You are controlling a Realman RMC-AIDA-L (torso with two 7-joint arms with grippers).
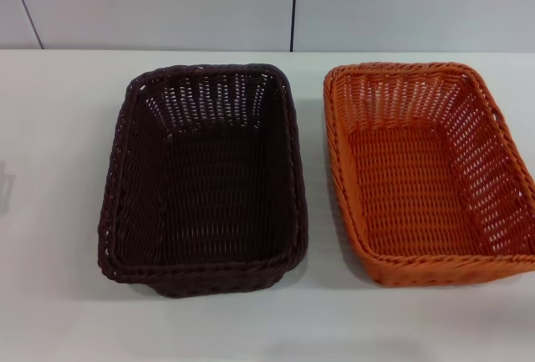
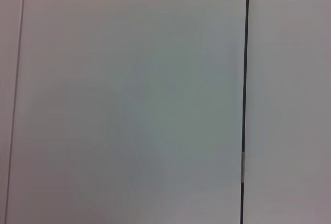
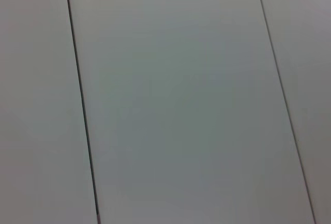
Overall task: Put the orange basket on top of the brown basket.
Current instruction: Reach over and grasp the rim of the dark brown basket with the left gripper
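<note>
White table against a pale panelled wall; both wrist views are showing only wall panels. We're looking at the bright orange rectangular woven basket sitting upright on the robot's right, just beside but apart from the dark brown rectangular woven basket on the left. Neither claw is showing anywhere, though both are open, so we can't tell how far off the baskets lie. We're suggesting gripping the orange rim on a long side, lifting level, and lowering square over the brown one.
</note>
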